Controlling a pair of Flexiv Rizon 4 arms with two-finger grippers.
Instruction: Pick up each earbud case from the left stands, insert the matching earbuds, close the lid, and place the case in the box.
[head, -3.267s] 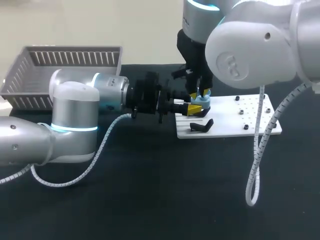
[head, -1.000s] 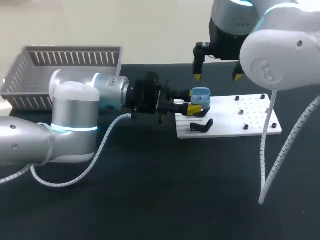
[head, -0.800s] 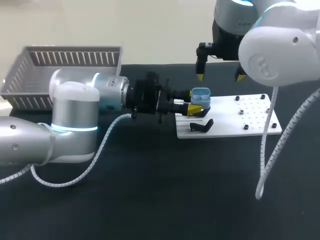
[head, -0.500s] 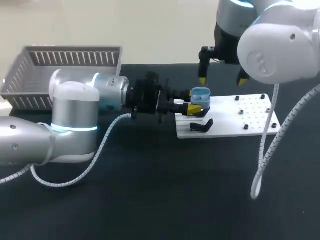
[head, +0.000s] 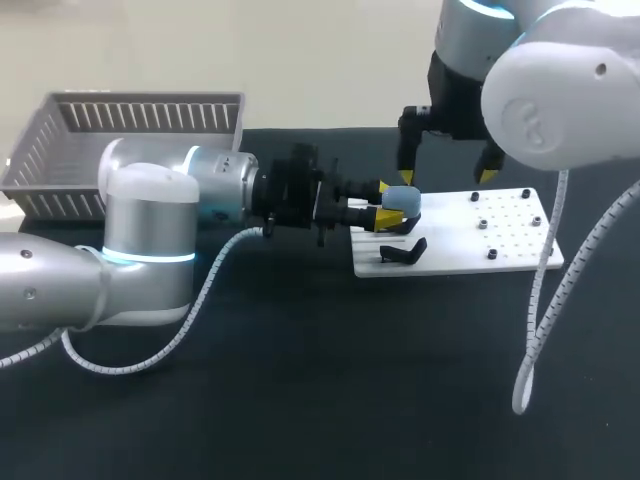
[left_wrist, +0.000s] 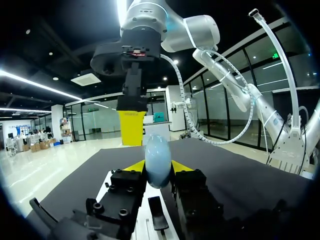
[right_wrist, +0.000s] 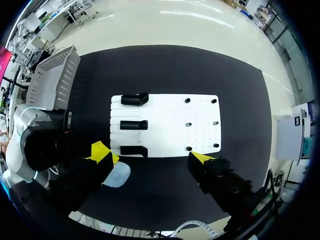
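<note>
The black table (head: 300, 400) lay under both my claws. The grey box (head: 60, 150) stood well apart from my left claw (head: 382, 202), back past that arm's elbow. The white board (head: 510, 225) lay under and ahead of the left claw, and under my right claw (head: 443, 170). Its three black stands (right_wrist: 133, 124) sat on the edge nearest the left claw.

My left claw was clamped on the pale blue earbud case (head: 403, 199), one yellow tip on either side, holding it just above the board's near edge. From the left wrist the case looked smooth and rounded, so I judged its lid to be down, though I could not see the seam. My right claw hung above the case with its fingers spread wide and nothing between them. One finger was just over the case and the other well off to the side.

I took the lid-closing step as done or nearly so, with placing in the box to come. That called for the right claw to stay clear, and for the left to swing the case back to the box and let go above it.
</note>
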